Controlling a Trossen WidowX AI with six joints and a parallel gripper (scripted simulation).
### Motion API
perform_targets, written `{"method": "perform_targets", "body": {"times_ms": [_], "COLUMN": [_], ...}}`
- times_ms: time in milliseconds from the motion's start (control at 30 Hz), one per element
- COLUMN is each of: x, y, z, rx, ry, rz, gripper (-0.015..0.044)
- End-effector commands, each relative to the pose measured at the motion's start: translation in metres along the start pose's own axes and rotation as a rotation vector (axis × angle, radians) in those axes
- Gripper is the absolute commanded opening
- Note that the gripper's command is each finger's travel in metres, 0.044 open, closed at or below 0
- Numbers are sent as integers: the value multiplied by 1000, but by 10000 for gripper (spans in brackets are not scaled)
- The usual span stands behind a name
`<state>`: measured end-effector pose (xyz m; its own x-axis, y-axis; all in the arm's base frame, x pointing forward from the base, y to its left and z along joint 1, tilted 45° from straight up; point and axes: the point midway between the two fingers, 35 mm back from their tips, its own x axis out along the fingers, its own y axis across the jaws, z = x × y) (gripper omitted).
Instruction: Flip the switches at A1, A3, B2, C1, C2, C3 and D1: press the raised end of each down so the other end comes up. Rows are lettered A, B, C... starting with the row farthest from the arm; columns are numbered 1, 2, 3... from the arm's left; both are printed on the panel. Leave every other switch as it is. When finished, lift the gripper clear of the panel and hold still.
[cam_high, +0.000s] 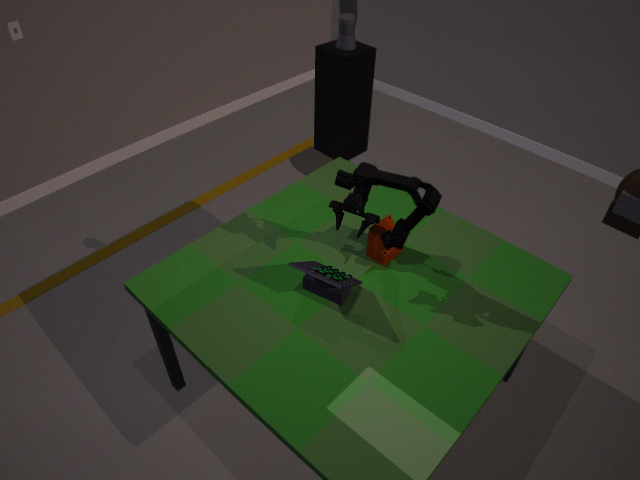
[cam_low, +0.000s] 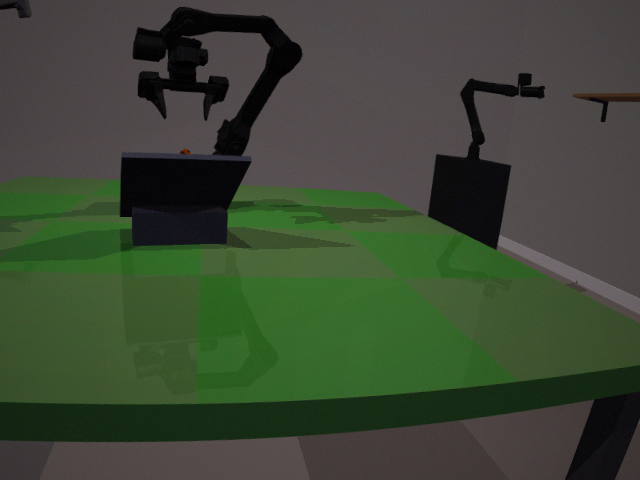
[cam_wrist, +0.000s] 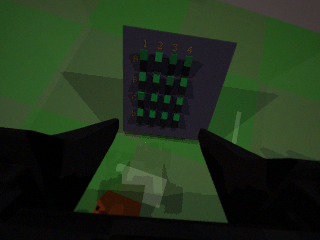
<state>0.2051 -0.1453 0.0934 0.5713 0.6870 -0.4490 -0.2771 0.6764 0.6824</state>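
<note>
A dark switch panel (cam_high: 310, 268) (cam_low: 180, 178) (cam_wrist: 215, 90) sits tilted on a block near the middle of the green table (cam_high: 429, 382) (cam_low: 330, 320). Its face carries a grid of green rocker switches (cam_high: 330, 272) (cam_wrist: 163, 86), with rows lettered and columns numbered 1 to 4 in orange. In the exterior view only the panel's back shows. My gripper (cam_high: 351, 225) (cam_low: 185, 107) (cam_wrist: 159, 127) is open and empty. It hangs high above the table, between the arm's orange base (cam_high: 381, 242) and the panel, clear of the switches.
A tall black pedestal (cam_high: 343, 98) (cam_low: 467, 198) stands off the table's far corner and carries a second small arm (cam_low: 496, 93). A wooden shelf (cam_low: 607, 96) shows at the right wall. The table's edges are near at the front and left.
</note>
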Motion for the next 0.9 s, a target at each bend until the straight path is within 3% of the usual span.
{"method": "perform_targets", "body": {"times_ms": [0,300,467,633,767,867], "x": [2,81,87,89,120,122], "y": [0,38,44,44,44,44], "z": [1,70,75,75,76,76], "rx": [0,-3,1,1,1,1], "ry": [2,1,-5,-3,19,20], "rz": [-3,-28,-18,-18,-17,-16], "gripper": [374,137,6,0,0,0]}}
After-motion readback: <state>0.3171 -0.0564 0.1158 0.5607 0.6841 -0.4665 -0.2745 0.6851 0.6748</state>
